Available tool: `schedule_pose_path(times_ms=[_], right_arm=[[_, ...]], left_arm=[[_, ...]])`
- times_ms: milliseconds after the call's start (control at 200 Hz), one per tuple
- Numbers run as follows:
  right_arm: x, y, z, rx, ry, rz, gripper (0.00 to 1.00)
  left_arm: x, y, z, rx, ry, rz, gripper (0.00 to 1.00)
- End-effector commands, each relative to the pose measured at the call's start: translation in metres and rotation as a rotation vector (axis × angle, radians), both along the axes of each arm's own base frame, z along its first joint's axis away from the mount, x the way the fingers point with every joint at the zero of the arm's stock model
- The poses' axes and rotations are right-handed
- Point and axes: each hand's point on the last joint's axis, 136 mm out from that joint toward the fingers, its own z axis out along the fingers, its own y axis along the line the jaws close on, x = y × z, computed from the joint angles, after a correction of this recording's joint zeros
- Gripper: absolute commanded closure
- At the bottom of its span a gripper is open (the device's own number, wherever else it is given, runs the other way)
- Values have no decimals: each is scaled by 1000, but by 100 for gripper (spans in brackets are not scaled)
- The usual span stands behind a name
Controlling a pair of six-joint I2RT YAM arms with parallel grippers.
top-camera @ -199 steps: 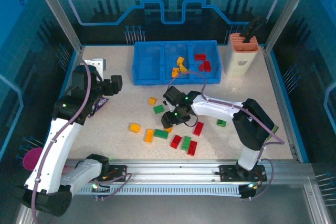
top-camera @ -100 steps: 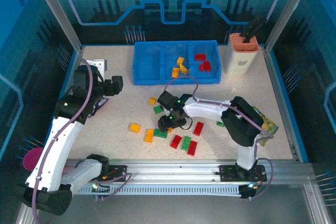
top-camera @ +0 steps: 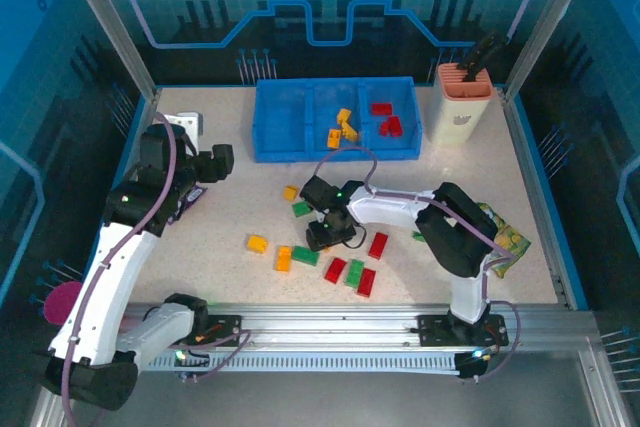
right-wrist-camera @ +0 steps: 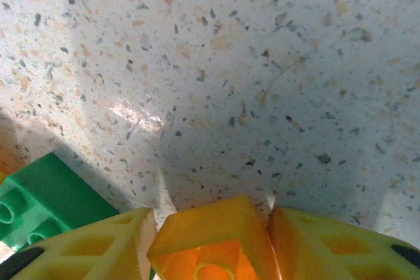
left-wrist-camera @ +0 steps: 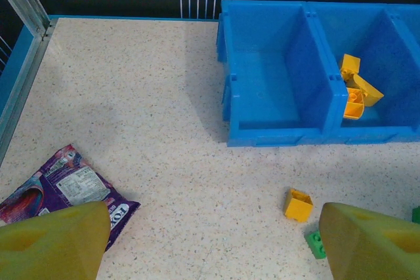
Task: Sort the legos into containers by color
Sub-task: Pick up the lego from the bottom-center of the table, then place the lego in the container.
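Now an orange lego (right-wrist-camera: 209, 240) is pinched by the R claw (right-wrist-camera: 211, 231); the L claw (left-wrist-camera: 213, 244) is opened wide, w/ nothing inside.

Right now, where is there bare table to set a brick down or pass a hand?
Bare table lies left of the blue bin tray, beyond the purple packet, and also in front of the peach holder on the right. The tray's left compartment is empty. Crowded: loose bricks surround the right gripper, closed on an orange brick, mid-table.
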Motion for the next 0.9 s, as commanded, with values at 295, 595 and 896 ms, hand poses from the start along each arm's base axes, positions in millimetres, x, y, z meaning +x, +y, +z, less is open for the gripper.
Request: schedule_pose_path(times_ms=[295, 595, 896], right_arm=[[19, -46, 2, -144, -30, 10, 63], [129, -51, 86, -119, -286, 54, 64], [253, -45, 117, -78, -507, -5, 65]], left_arm=[[-2, 1, 0, 7, -9, -14, 16], [-24, -5, -24, -56, 97, -28, 17], [-60, -31, -109, -266, 347, 11, 18]])
